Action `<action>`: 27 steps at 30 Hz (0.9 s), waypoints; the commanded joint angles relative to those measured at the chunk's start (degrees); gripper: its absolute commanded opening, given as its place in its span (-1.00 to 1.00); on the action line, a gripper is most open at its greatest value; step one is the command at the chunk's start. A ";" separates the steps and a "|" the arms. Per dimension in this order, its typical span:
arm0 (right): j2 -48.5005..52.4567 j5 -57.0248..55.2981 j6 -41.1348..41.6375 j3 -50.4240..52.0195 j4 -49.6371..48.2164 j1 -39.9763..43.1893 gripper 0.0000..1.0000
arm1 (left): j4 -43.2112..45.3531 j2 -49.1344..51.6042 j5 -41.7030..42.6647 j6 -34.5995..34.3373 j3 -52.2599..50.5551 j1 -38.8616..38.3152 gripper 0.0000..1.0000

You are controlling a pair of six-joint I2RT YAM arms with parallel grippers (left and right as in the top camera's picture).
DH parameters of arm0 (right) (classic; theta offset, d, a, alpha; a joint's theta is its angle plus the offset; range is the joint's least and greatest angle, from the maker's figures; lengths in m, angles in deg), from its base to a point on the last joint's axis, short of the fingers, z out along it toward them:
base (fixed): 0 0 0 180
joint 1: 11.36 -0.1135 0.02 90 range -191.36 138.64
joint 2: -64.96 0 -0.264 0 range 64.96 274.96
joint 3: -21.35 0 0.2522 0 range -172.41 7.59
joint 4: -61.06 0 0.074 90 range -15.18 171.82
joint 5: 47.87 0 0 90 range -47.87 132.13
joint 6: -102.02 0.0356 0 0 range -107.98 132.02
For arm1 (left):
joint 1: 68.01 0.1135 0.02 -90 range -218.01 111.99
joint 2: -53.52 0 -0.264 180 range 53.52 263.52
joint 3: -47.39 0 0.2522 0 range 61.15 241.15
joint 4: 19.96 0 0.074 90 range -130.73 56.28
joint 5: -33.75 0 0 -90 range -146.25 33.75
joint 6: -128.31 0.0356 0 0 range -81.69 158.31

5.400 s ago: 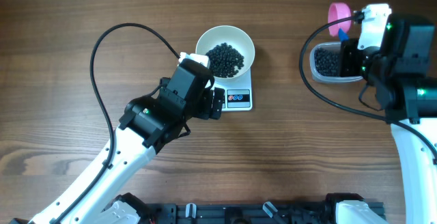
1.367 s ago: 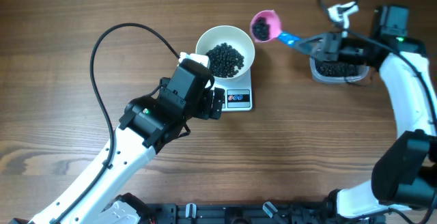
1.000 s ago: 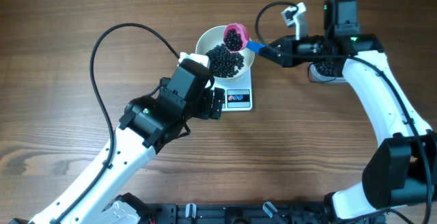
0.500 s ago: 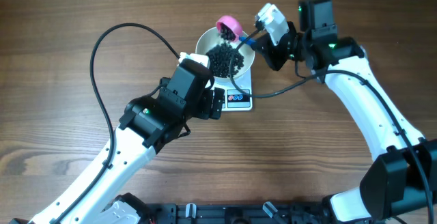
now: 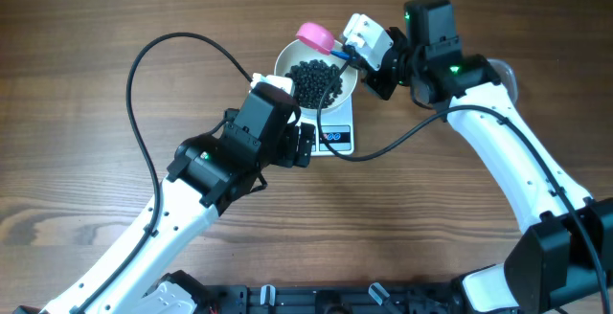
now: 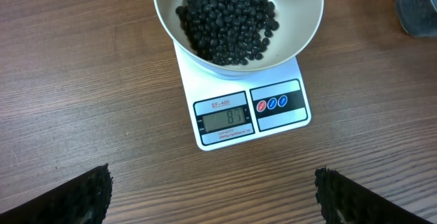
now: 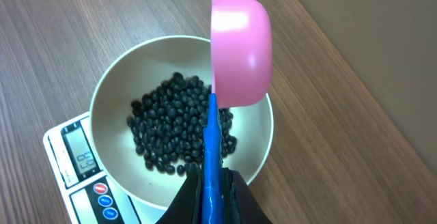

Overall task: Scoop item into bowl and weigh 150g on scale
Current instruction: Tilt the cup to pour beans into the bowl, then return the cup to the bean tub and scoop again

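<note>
Scoop tipped on its side above bowl, handle clamped in right gripper; left gripper fully spread, holding nothing.

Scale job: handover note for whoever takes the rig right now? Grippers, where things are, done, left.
Left gripper: open, empty, hovering in front of the scale.
Right gripper: shut on the blue handle of the pink scoop, which is tipped on its side over the bowl.
The bowl sits on the scale with a pile of black beans inside. The tub is to the bowl's right.
Done: beans are in the bowl.
Left: read the display (digits unclear here) and top up to the target weight.
</note>
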 commanded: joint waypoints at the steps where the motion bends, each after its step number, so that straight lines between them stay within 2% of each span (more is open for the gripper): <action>1: -1.57 -0.33 10.56 -0.50 -0.20 -0.13 -0.91 | 0.15 0.11 0.48 0.76 0.90 -0.15 1.00; 4: -1.77 1.57 25.70 -0.50 -0.37 -0.11 -0.91 | 0.15 0.11 0.48 0.74 0.90 -0.15 1.00; 7: -4.48 2.40 28.61 -0.50 -3.15 0.63 -0.91 | 0.15 0.11 0.48 0.74 0.90 -0.15 1.00; 9: -7.82 -3.41 30.32 -0.50 -4.39 3.26 -0.91 | 0.15 0.11 0.48 0.76 0.90 -0.15 1.00; 11: -13.16 -12.83 36.11 -0.50 -0.48 8.07 -0.91 | 0.15 0.11 0.48 0.76 0.90 -0.15 1.00; 17: -16.20 -23.91 35.45 -0.15 19.65 20.24 -0.92 | 0.15 0.11 0.48 0.76 0.90 -0.15 1.00; 21: -15.08 -24.37 27.06 -0.07 23.74 24.09 -0.91 | 0.15 0.11 0.48 0.76 0.90 -0.15 1.00; 27: -8.57 -24.39 22.84 -0.07 29.62 24.37 -0.92 | 0.15 0.11 0.48 0.76 0.90 -0.15 1.00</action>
